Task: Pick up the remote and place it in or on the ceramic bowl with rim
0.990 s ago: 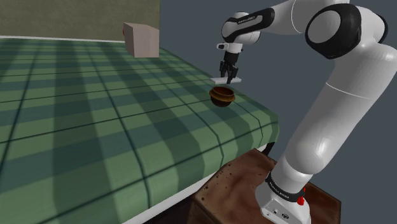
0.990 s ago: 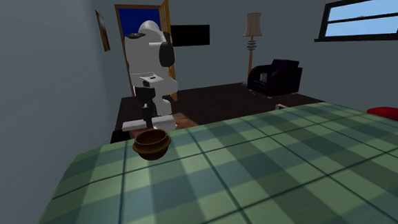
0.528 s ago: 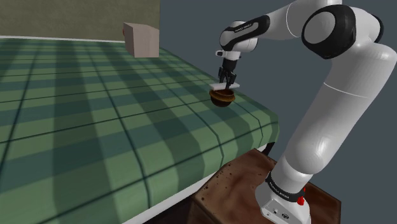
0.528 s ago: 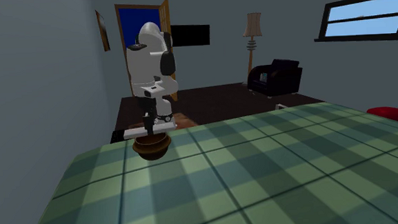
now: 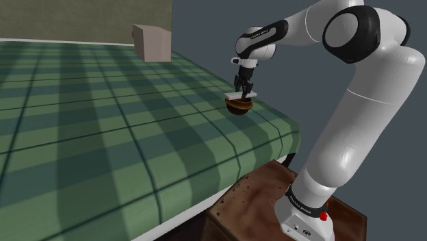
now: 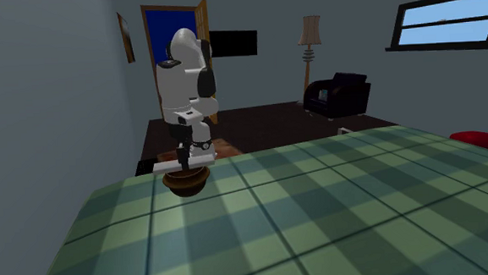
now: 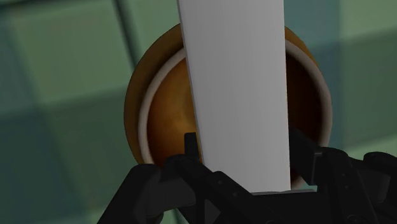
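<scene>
Descent noted: gripper [image 5: 241,87], clamped on the white remote [image 7: 235,95], has lowered it to the brown bowl [image 7: 145,108] directly beneath; release appears due.

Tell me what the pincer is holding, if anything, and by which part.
The black pincer clasps the flat white rectangular remote by its two long side edges, roughly mid-length, over the round brown bowl.

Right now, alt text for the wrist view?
The black gripper clasps a long plain grey-white remote over a brown bowl with a pale rim. The bowl sits on a green checked cover.
</scene>
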Controlling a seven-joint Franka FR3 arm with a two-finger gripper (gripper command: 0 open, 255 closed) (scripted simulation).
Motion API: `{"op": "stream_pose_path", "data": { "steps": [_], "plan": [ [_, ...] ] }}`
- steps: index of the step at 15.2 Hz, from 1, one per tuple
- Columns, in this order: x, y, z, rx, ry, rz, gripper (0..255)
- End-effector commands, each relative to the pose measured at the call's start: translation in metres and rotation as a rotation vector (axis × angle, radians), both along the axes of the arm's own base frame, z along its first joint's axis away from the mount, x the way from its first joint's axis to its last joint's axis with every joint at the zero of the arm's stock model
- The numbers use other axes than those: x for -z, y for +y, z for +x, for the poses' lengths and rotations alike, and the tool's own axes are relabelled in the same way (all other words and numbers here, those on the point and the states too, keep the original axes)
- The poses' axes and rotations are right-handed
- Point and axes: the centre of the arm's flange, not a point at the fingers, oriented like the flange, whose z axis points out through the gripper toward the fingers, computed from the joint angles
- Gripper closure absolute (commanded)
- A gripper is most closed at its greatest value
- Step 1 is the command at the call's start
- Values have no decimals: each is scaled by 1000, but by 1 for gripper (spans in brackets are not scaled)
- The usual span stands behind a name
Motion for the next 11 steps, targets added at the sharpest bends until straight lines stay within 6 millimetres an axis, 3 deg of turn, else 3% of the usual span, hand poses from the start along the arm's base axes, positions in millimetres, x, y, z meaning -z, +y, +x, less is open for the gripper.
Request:
{"op": "stream_pose_path", "data": {
  "steps": [1,2,3,8,11],
  "plan": [
    [1,0,0,1,3,1,255],
    [1,0,0,1,3,1,255],
    [1,0,0,1,3,1,0],
    [1,0,0,1,3,1,0],
    [-38,-1,0,1,3,1,0]
  ]
}}
